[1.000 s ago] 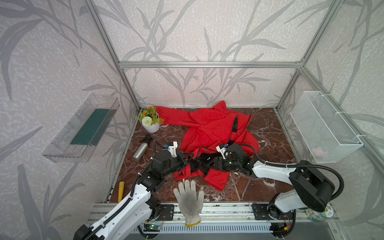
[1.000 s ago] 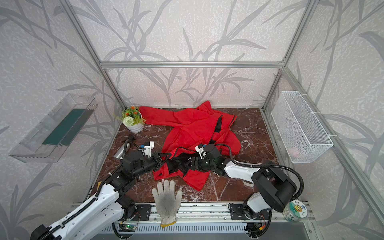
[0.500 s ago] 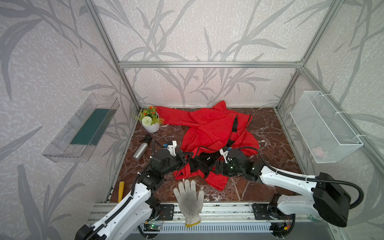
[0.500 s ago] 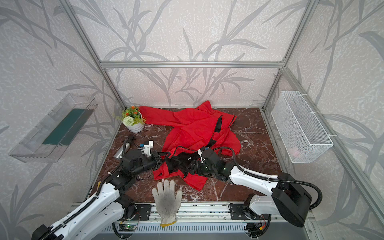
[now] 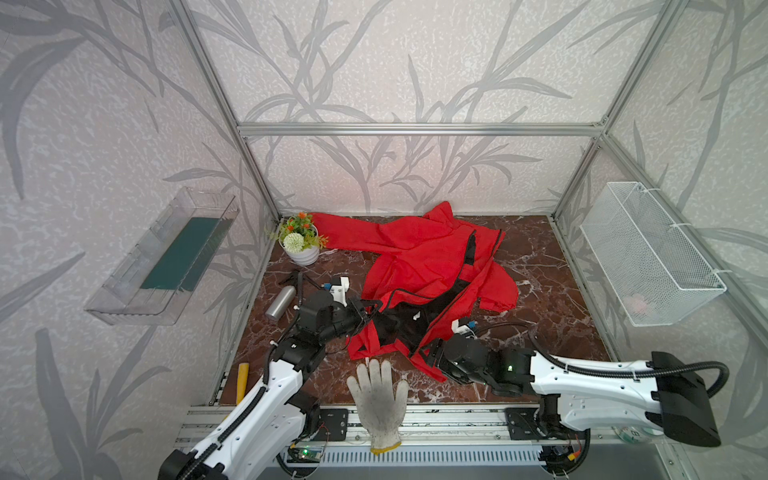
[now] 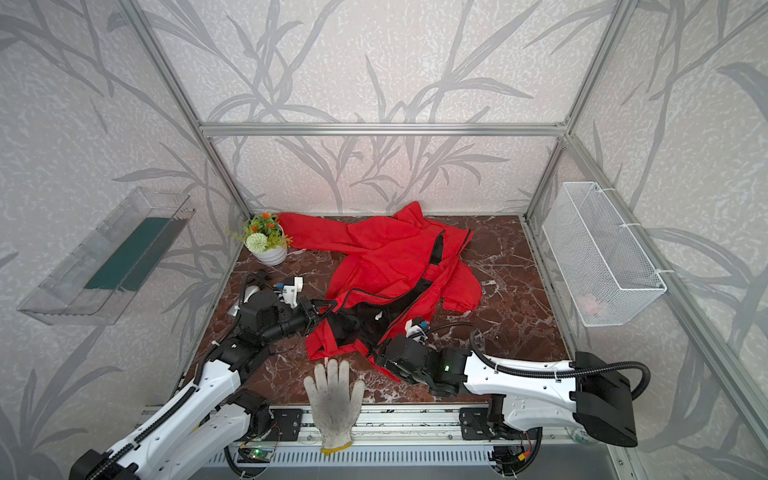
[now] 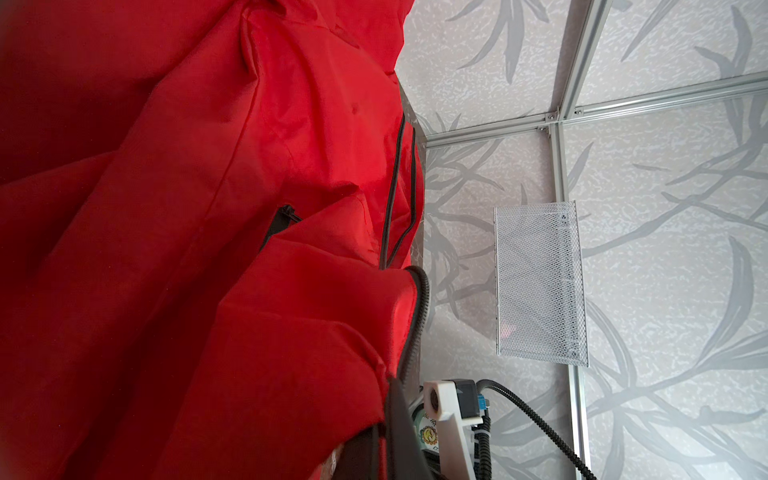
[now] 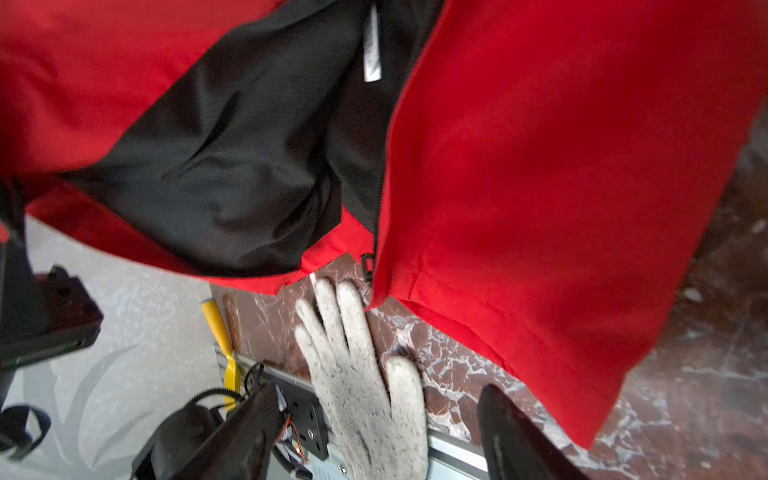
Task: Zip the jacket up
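The red jacket (image 5: pixel 419 253) (image 6: pixel 386 257) lies spread on the marble floor, its front open and the black lining (image 5: pixel 399 328) showing. My left gripper (image 5: pixel 365 309) (image 6: pixel 320 309) is shut on the jacket's left front edge and holds it a little off the floor. In the left wrist view red cloth (image 7: pixel 208 208) and a black strip fill the shut jaws (image 7: pixel 382 440). My right gripper (image 5: pixel 430 355) (image 6: pixel 376 353) is open beside the lower right hem, with nothing between its fingers (image 8: pixel 249 428). The zipper pull (image 8: pixel 366 264) hangs at the hem's bottom.
A white work glove (image 5: pixel 378 395) (image 8: pixel 361 374) lies at the front edge, just below the hem. A flower pot (image 5: pixel 301 245), a metal bottle (image 5: pixel 280 302) and a yellow handle (image 5: pixel 242 376) stand along the left. A wire basket (image 5: pixel 648 253) hangs on the right wall.
My right gripper has drawn back from the jacket's middle toward the front edge and opened wider. The left gripper keeps its hold in the same place.
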`<state>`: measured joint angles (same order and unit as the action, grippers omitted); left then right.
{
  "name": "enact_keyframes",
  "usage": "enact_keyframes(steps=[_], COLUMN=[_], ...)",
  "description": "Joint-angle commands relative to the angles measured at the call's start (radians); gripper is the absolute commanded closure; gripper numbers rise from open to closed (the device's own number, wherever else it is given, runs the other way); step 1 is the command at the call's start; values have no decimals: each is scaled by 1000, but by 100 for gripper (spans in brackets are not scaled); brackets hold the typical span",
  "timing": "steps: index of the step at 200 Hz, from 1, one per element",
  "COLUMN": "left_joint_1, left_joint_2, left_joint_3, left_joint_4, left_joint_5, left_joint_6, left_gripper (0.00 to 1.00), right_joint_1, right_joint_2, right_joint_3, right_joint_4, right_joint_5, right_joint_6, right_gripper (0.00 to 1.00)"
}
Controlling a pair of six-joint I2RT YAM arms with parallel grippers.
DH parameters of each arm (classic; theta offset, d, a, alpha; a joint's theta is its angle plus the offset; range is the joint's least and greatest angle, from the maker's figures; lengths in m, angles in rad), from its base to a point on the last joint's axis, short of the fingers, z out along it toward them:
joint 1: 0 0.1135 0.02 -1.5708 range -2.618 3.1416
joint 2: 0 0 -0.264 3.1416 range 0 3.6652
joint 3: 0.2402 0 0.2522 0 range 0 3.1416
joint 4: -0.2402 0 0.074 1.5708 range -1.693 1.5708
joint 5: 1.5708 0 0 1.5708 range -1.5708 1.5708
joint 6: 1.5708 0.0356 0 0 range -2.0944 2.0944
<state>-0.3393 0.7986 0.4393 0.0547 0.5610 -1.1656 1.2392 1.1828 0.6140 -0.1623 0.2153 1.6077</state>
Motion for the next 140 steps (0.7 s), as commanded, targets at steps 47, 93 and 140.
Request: enact_keyframes(steps=[47, 93, 140], left_joint_1=[17, 23, 29], left_joint_2=[-6, 5, 20], left_joint_3=[0, -20, -24], left_joint_4=[31, 58, 76], left_joint_5=[59, 60, 64], left_joint_6=[-3, -12, -15], left_gripper=[100, 100, 100], right_joint_1=[72, 120, 156], right_joint_2=[116, 133, 179], right_joint_3=[53, 94, 78], right_joint_4=[-33, -143, -98], right_joint_5=[175, 198, 218], right_joint_6=[306, 441, 515], right_gripper=[19, 17, 17])
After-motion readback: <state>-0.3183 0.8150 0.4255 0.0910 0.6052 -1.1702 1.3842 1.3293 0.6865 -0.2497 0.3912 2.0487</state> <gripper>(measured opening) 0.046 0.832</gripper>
